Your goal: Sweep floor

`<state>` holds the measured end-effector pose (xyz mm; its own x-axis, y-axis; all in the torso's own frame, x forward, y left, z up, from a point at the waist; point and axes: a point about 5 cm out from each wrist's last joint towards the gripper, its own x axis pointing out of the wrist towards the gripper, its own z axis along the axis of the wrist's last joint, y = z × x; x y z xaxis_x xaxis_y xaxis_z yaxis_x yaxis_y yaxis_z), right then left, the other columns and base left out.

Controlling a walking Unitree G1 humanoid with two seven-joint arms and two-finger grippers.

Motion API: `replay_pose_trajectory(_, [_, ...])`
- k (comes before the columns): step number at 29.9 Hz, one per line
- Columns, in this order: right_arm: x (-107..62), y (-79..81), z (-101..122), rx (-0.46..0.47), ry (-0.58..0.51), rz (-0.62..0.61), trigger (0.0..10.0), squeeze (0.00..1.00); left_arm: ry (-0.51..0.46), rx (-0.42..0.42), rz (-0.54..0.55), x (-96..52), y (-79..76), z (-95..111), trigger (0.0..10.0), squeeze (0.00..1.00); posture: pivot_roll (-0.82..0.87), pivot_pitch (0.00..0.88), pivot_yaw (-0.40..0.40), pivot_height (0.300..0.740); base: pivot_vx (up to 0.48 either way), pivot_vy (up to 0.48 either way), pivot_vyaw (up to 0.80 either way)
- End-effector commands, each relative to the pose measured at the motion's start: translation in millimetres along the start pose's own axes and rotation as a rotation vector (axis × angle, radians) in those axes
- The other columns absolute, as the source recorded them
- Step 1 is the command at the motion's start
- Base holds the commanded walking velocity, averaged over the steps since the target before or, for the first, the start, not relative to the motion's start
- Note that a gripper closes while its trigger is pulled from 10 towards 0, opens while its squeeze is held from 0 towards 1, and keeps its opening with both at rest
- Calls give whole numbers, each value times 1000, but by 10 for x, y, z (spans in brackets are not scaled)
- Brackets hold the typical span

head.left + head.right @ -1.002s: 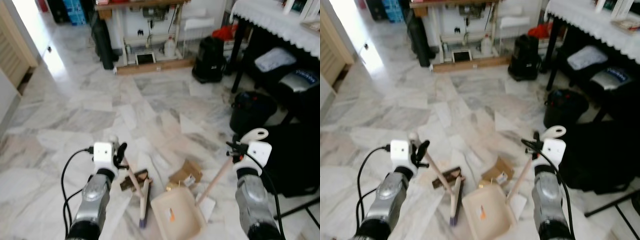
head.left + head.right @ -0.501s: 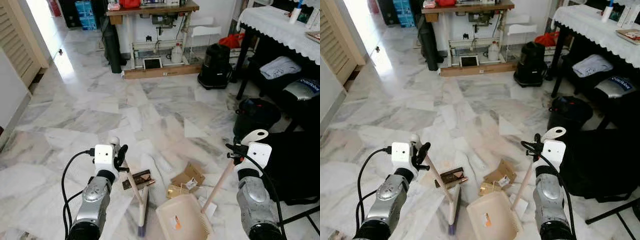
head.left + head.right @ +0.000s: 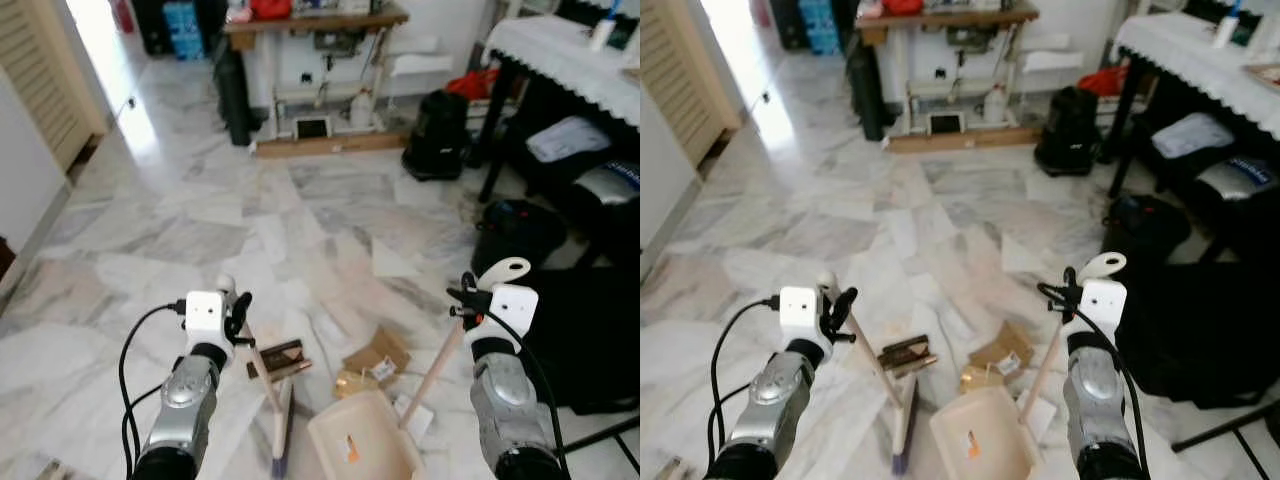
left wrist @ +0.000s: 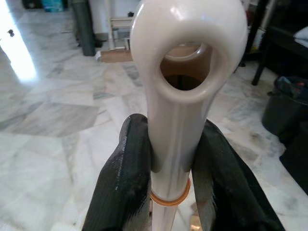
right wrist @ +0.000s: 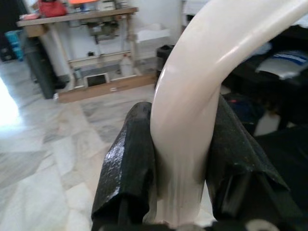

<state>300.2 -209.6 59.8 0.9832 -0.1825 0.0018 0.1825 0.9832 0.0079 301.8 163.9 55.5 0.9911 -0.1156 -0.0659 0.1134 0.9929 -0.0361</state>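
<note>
Soft motion blur, bright daylight glare on the marble floor upper left.

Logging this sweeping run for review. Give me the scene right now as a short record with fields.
left gripper: shut on broom handle
right gripper: shut on dustpan handle
broom head: on the marble floor, left of the dustpan
dustpan: mouth on the floor, between the arms
debris: cardboard scraps just beyond the dustpan; dark brown packet by the broom
</note>
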Motion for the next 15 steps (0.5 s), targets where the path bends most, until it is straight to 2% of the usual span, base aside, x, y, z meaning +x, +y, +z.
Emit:
replay_pose_trajectory(1, [38,-3,87,5,-39,1,10000,0,-38,23,-23,47,-43,96,10000,0,-57,0,29,740,247,-322,0])
replay_pose_trajectory(15, [38,-5,91,7,-42,2,10000,0,-39,22,-19,50,-39,97,10000,0,-56,0,26,740,250,-379,0])
